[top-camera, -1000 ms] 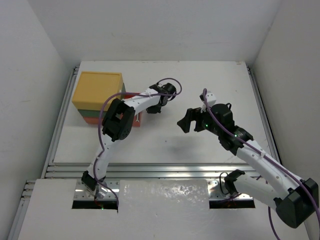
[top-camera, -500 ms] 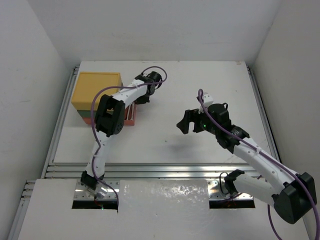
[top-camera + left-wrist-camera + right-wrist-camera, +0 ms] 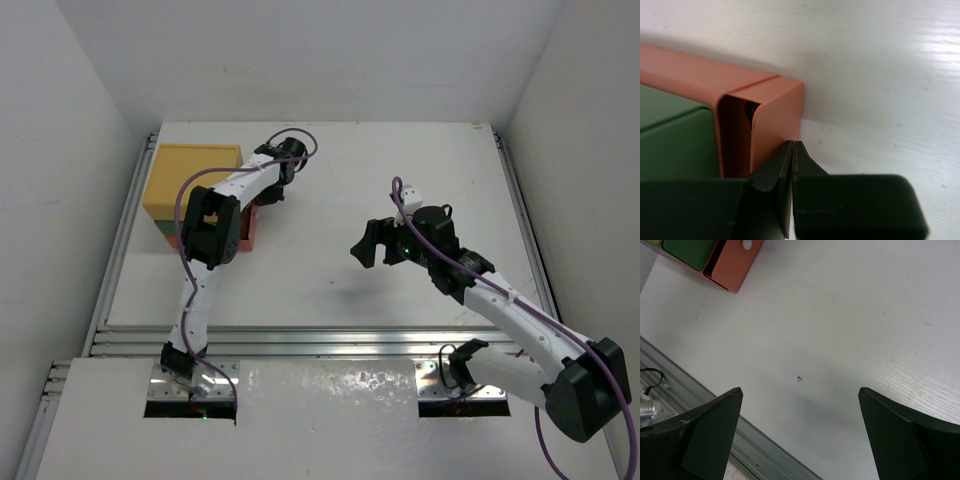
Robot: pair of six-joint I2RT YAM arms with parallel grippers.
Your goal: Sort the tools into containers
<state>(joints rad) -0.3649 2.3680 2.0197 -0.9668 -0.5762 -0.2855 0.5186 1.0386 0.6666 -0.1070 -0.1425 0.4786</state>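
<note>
The containers stand stacked at the far left of the table: a yellow one point(image 3: 190, 172) on top, a green one point(image 3: 166, 223) in the middle and a red-orange drawer point(image 3: 248, 230) at the bottom. My left gripper point(image 3: 264, 196) is shut and empty. In the left wrist view its tips point(image 3: 792, 145) touch the red-orange drawer's front point(image 3: 777, 115), beside the green container point(image 3: 670, 140). A narrow dark gap point(image 3: 747, 112) shows behind that front. My right gripper point(image 3: 362, 246) hangs open above the middle of the table, nothing between its fingers point(image 3: 800, 390). The tools are out of view.
The right wrist view shows the stack's corner with the red-orange drawer point(image 3: 735, 262) and its white knob point(image 3: 746, 244) at the top left. A metal rail point(image 3: 700, 390) runs along the table's near edge. White walls close in the back and sides.
My left gripper has moved left against the red-orange drawer, which now sticks out of the stack much less. The right gripper has drifted slightly left, still open.
</note>
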